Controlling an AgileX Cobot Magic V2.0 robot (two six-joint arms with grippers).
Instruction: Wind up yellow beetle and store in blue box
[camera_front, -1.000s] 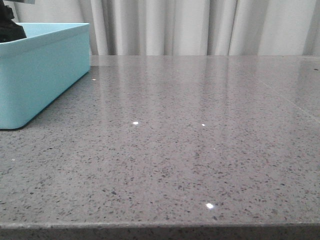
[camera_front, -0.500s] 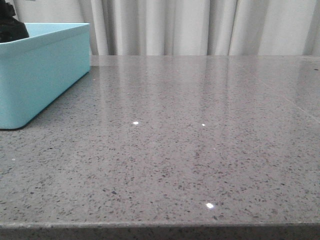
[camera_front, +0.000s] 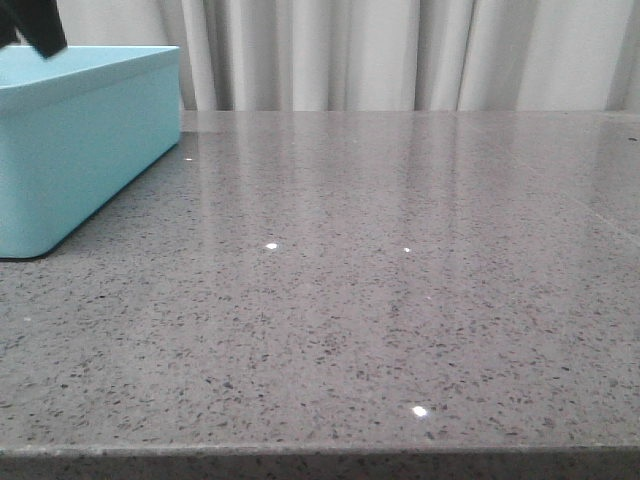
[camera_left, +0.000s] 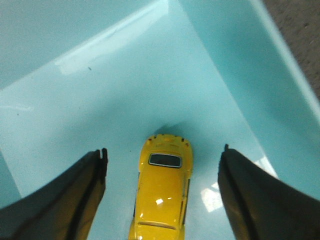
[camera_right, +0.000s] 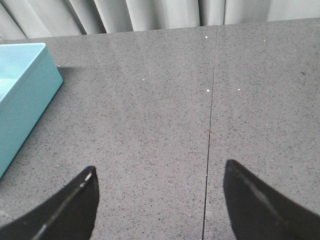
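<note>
The yellow beetle (camera_left: 162, 190) lies on the floor of the blue box (camera_left: 150, 75), seen from above in the left wrist view. My left gripper (camera_left: 163, 152) hangs open above it, one dark finger on each side of the car and neither touching it. In the front view the blue box (camera_front: 90, 140) stands at the table's far left, and a dark part of my left arm (camera_front: 35, 25) shows above its rim; the car is hidden behind the wall there. My right gripper (camera_right: 159, 172) is open over bare grey table, holding nothing.
The grey speckled table (camera_front: 380, 280) stretches right of the box, with a thin seam (camera_right: 210, 125) running across it. Pale curtains (camera_front: 400, 50) hang behind the far edge. The box's corner (camera_right: 30, 85) shows in the right wrist view.
In the front view the dark part of my left arm has risen from inside the box's rim to above it. Box and table have not moved.
</note>
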